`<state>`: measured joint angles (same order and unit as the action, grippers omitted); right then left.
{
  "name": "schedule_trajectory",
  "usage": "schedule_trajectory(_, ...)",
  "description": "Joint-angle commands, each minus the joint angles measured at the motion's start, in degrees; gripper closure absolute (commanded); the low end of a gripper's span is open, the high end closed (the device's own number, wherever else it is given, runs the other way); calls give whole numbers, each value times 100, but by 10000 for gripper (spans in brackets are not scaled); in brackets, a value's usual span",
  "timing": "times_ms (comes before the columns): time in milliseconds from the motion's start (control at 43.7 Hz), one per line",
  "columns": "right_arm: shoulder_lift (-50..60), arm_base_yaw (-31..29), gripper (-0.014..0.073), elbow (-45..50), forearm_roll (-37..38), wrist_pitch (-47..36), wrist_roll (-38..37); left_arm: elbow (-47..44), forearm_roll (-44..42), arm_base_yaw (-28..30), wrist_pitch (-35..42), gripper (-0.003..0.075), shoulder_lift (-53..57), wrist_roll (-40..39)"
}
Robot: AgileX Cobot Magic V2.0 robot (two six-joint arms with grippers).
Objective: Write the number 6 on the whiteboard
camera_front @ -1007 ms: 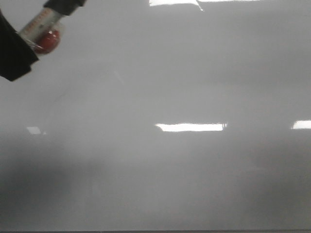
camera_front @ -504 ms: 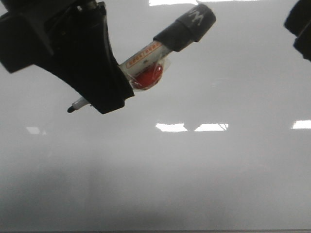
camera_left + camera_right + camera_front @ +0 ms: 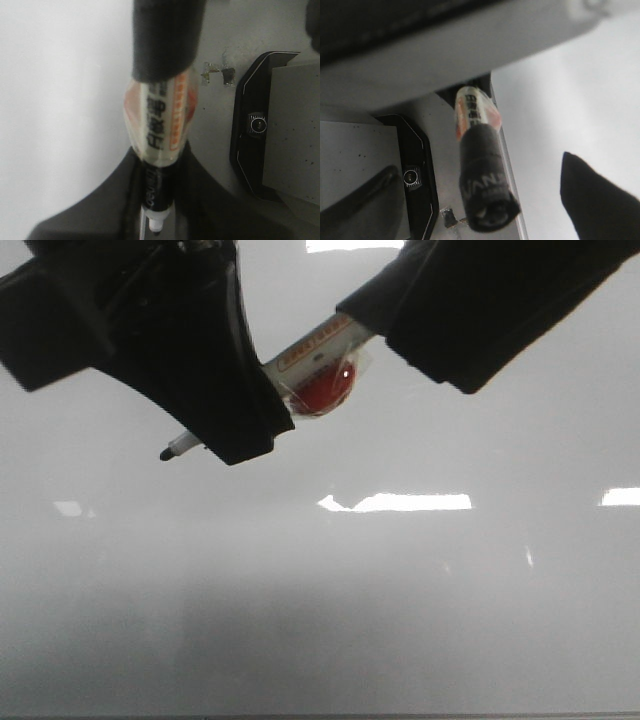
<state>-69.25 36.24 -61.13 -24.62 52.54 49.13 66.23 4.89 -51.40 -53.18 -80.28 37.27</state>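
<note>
The whiteboard (image 3: pixel 400 620) is a glossy grey-white surface that fills the front view. No drawn number 6 shows on it. My left gripper (image 3: pixel 235 440) is at the upper left, shut on a marker (image 3: pixel 315 365) with a white barrel and a red and orange label. The bare tip (image 3: pixel 167 453) points left, just over the board. In the left wrist view the marker (image 3: pixel 162 125) runs between the fingers (image 3: pixel 100 215). My right gripper (image 3: pixel 480 300) reaches in from the upper right over the black cap (image 3: pixel 487 200). Its two visible fingers stand open, one on each side of the cap.
Bright rectangular reflections (image 3: pixel 400 502) lie across the board. Beside the board's edge (image 3: pixel 507 165) a black-framed device with a small round lens (image 3: pixel 257 125) rests on a grey surface; it also shows in the right wrist view (image 3: pixel 412 177).
My left gripper came in from the upper left with the marker and shifted slightly right. My right gripper moved in from the upper right edge and now covers the cap end.
</note>
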Motion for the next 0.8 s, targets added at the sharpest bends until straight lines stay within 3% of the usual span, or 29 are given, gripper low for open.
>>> schedule_trajectory(0,52,29,-10,-198,-213,-301,80,182,70,-49,313,741,169,5)
schedule_trajectory(252,48,29,201,-198,-352,-403,80,182,70,-49,349,741,169,17)
schedule_trajectory(527,48,29,259,-198,-431,-424,80,182,70,-49,362,741,169,17)
schedule_trajectory(687,48,29,456,-198,-431,-416,80,182,70,-49,480,720,169,17)
schedule_trajectory(778,48,29,562,-198,-431,-404,80,182,94,-49,555,612,169,17)
